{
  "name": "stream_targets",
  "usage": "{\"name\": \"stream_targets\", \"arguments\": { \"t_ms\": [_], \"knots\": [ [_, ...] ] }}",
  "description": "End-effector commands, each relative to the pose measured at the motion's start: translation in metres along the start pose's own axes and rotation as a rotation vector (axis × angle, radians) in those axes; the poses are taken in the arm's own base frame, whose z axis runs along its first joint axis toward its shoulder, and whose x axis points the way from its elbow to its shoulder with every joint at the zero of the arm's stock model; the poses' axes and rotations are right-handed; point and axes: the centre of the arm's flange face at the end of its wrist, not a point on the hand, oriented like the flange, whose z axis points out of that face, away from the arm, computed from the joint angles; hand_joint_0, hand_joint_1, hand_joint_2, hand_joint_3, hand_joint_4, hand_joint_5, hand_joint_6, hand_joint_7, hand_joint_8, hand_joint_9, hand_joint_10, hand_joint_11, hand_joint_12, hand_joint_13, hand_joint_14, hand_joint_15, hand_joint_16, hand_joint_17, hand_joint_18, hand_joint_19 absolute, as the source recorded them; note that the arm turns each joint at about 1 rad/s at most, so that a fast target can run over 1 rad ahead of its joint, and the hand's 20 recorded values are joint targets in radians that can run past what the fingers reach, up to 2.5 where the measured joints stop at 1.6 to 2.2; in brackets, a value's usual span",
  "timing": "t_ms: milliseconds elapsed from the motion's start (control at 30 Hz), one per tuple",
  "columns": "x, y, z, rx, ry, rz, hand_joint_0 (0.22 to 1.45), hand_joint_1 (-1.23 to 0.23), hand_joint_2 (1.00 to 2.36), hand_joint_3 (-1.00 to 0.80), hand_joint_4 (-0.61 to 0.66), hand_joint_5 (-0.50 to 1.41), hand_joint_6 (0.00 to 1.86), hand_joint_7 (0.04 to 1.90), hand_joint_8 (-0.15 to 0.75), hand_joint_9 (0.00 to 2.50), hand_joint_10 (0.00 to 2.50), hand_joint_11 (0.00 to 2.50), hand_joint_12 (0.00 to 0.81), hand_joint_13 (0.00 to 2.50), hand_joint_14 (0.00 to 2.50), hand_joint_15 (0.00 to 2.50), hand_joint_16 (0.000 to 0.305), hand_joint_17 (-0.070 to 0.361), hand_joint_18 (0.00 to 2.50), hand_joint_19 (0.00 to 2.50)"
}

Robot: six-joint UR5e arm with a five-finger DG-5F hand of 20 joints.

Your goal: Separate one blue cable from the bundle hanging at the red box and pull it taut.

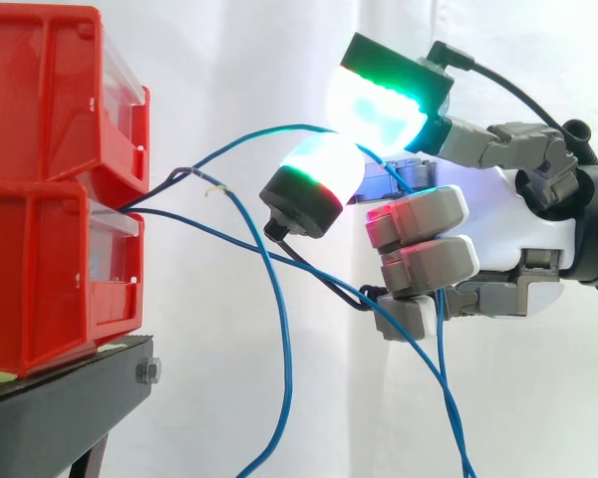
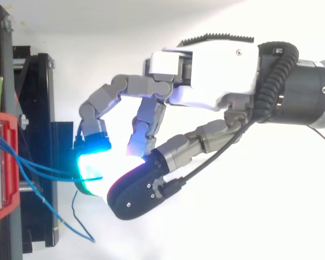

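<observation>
Blue, one cable (image 1: pixel 279 128) arching out of the red box (image 1: pixel 40 149) sits pinched between the hand's (image 1: pixel 533 214) curled fingers (image 1: pixel 314 184) beside that box; pull steadily away from it, leaving the bundle (image 1: pixel 187 176) slack.

Hand (image 1: pixel 518 214) in from right, wrist level, thumb & finger pads (image 1: pixel 314 174) pinched tog., other fingers curled

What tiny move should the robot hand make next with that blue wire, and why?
Probably draw the hand back, away from the red box. Its glowing pads seem closed on one blue cable, which arcs slackly from the box, while other cables hang loose below. A short pull should straighten it.
</observation>
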Motion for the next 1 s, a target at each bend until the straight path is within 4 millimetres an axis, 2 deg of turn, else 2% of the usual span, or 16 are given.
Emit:
{"name": "stream_targets", "arguments": {
  "t_ms": [0,167,467,633,800,967],
  "knots": [
    [0.0,-0.001,0.0,0.001,-0.006,0.026,0.73,-0.9,1.02,-0.17,-0.33,-0.18,0.85,1.22,0.305,1.41,0.03,1.28,0.369,1.37,0.03,1.01,0.042,0.093,1.07,0.76],
    [-0.001,-0.002,-0.001,0.01,-0.014,0.098,0.73,-0.89,1.02,-0.17,-0.3,-0.18,0.84,1.25,0.307,1.45,0.02,1.3,0.369,1.42,0.03,1.05,0.04,0.091,1.07,0.73],
    [-0.001,-0.003,-0.002,0.019,-0.014,0.109,0.74,-0.89,1.02,-0.19,-0.27,-0.18,0.84,1.23,0.302,1.48,0.03,1.36,0.354,1.49,0.03,1.17,0.04,0.09,1.05,0.72],
    [-0.001,-0.003,-0.002,0.02,-0.014,0.11,0.73,-0.88,1.03,-0.15,-0.3,-0.18,0.84,1.27,0.305,1.48,0.02,1.36,0.349,1.51,0.03,1.2,0.04,0.09,1.05,0.73],
    [-0.001,-0.016,-0.009,0.032,-0.01,0.112,0.72,-0.88,1.02,-0.1,-0.33,-0.17,0.85,1.3,0.3,1.48,0.02,1.34,0.355,1.5,0.03,1.2,0.04,0.089,1.05,0.73],
    [0.0,-0.015,-0.007,0.003,-0.013,0.119,0.71,-0.87,1.02,-0.07,-0.34,-0.17,0.85,1.33,0.299,1.48,0.02,1.31,0.347,1.5,0.03,1.2,0.04,0.089,1.05,0.74]
  ]
}}
